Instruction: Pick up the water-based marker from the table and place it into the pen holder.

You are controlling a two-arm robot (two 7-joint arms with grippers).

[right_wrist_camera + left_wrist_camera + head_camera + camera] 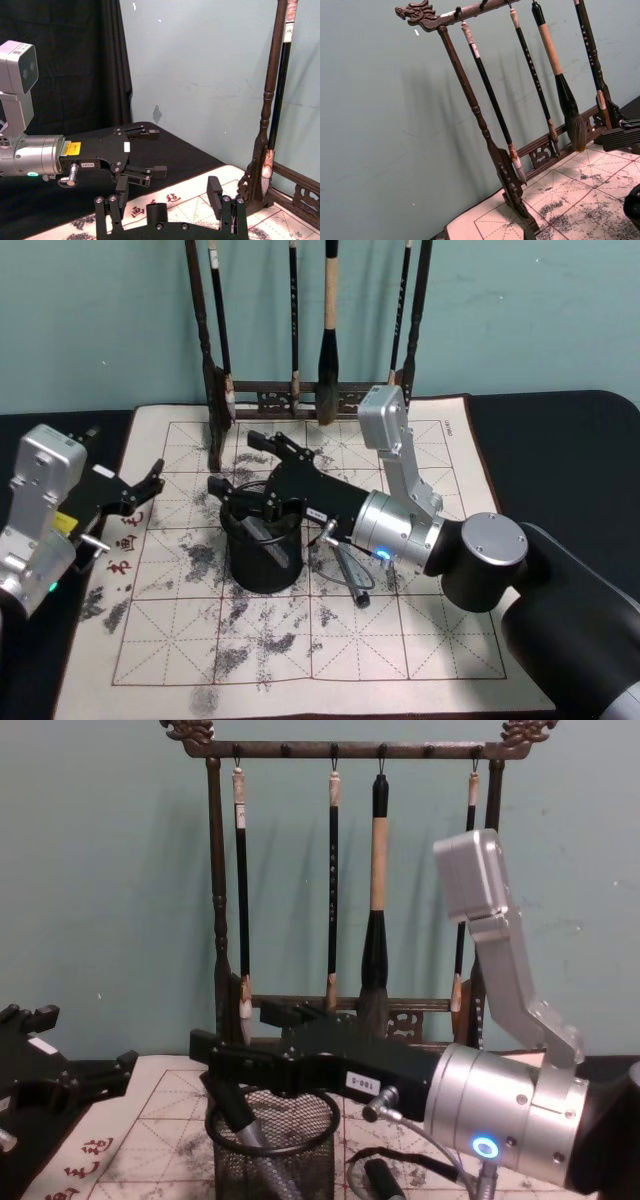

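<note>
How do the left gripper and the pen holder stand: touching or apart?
Apart. The head view shows mat between the left gripper and the pen holder.

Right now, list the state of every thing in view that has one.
Pen holder: upright on the mat.
Water-based marker: leaning inside the holder.
Right gripper: open, above the holder.
Left gripper: open, at the mat's left edge.
Brushes: hanging from the rack.
</note>
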